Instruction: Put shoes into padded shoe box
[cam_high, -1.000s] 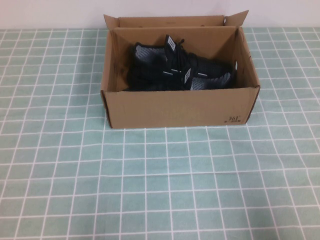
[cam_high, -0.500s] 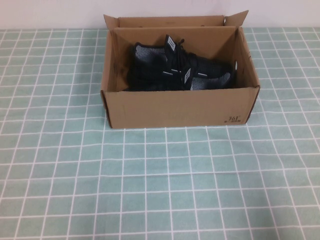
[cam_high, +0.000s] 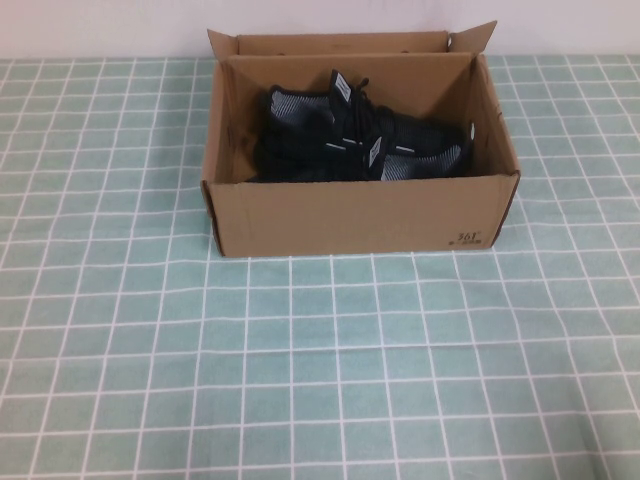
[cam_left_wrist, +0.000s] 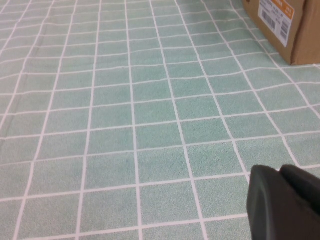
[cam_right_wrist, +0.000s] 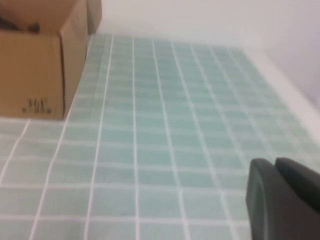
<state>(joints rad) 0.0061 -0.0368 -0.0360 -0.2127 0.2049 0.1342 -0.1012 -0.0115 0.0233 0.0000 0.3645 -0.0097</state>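
The brown cardboard shoe box (cam_high: 360, 215) stands open at the back middle of the table, with a dark "361" mark on its front right corner. Both black knit sneakers (cam_high: 350, 140) lie inside it, side by side. Neither arm shows in the high view. My left gripper (cam_left_wrist: 280, 172) hangs low over the green checked cloth, shut and empty, with a box corner (cam_left_wrist: 280, 25) far off. My right gripper (cam_right_wrist: 274, 167) is shut and empty over the cloth, well to the side of the box (cam_right_wrist: 40, 70).
The table is covered with a green cloth with white grid lines (cam_high: 320, 370). A pale wall (cam_high: 100, 25) runs behind the box. The table's right edge (cam_right_wrist: 295, 110) shows in the right wrist view.
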